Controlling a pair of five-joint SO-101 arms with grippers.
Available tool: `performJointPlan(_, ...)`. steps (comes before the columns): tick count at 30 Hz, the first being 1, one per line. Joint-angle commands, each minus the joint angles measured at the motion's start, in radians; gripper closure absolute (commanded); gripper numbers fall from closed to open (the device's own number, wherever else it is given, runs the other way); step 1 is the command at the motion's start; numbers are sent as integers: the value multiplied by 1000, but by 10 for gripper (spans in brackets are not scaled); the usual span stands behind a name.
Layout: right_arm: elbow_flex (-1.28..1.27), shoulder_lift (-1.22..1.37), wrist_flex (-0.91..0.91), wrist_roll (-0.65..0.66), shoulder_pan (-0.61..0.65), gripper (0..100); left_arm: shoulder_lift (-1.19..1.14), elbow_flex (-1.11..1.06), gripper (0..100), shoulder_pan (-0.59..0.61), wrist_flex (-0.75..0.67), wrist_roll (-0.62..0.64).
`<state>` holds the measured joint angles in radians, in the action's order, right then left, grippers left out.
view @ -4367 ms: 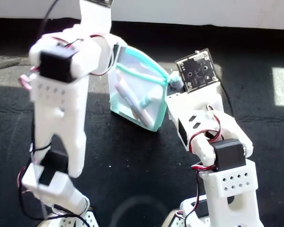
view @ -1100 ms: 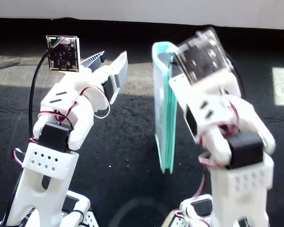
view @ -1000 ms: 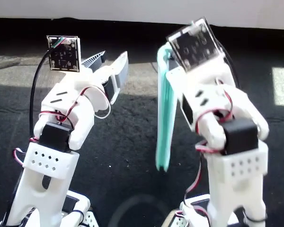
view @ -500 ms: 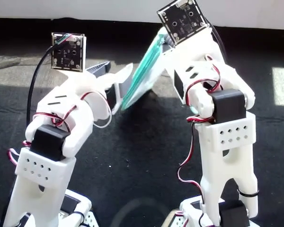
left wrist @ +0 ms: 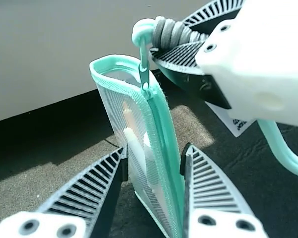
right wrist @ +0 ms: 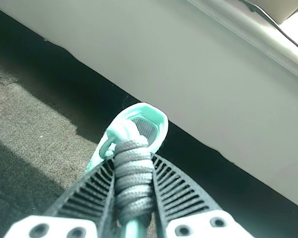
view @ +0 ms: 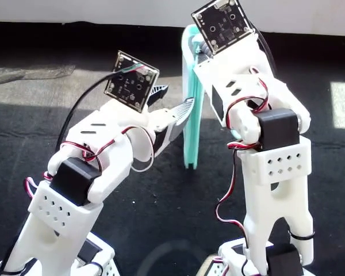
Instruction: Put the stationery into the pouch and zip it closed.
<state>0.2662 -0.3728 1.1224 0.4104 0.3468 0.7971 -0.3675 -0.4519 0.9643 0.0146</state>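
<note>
Pouch (view: 192, 115) hanging by its zip cord: a loose hold below is the risk

Left gripper (left wrist: 154, 151) is released, its jaws spread to either side of the pouch's lower half and close to its mesh walls. Whether they press it yet I cannot tell. The pouch hangs upright between the two arms, above the dark worktop (view: 132, 190), with the stationery (left wrist: 134, 144) standing inside it. The slider (left wrist: 145, 87) sits near the top corner. Whether the zip is fully shut I cannot tell. Right gripper (right wrist: 134, 163) is clenched on the grey cord (right wrist: 133, 183) tied to the slider, and seems to carry the whole weight.

If the right arm pulls before the left jaws bite, the pouch would likely swing rather than zip. Closing the left jaws off-centre could twist the pouch or pinch the pens. Should the cord slide out of the jaws, the pouch would probably drop to the worktop.
</note>
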Motion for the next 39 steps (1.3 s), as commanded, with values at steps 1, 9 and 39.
performJointPlan(1,67,-5,2,11,12,991,18,-2,802,-13,-51,-26)
performJointPlan(9,67,-5,5,11,12,991,16,-93,784,-16,-226,155)
performJointPlan(39,67,-7,7,11,7,991,-325,36,792,-8,-364,270)
